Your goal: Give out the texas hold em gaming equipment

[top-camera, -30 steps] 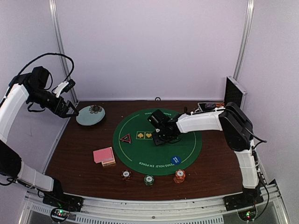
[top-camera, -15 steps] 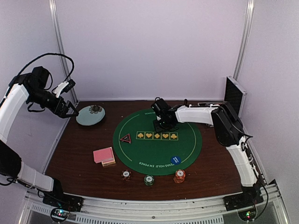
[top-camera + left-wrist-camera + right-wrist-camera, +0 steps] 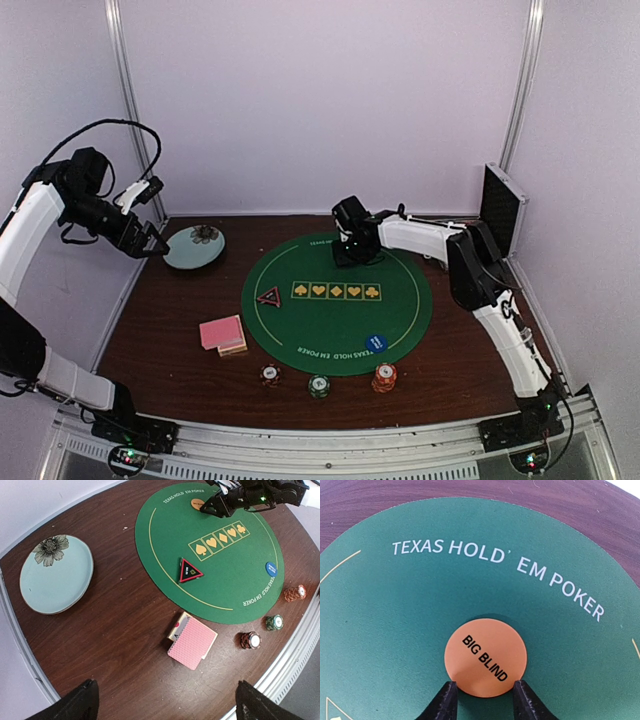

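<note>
My right gripper is part open at the lower edge of the orange "BIG BLIND" disc, low over the far rim of the green poker mat. In the top view the right gripper hides the disc. My left gripper is open and empty, high over the table's left side. A black-red triangle marker and a blue disc lie on the mat. Pink-backed cards lie left of the mat. Red, green and orange chip stacks stand by the near edge.
A pale blue plate with a flower print sits at the far left. The aluminium case stands open at the far right, against the wall. White frame posts rise at both back corners.
My right gripper has swung from the mat's middle to its far rim, uncovering the row of yellow suit squares. The left arm has hardly moved.
</note>
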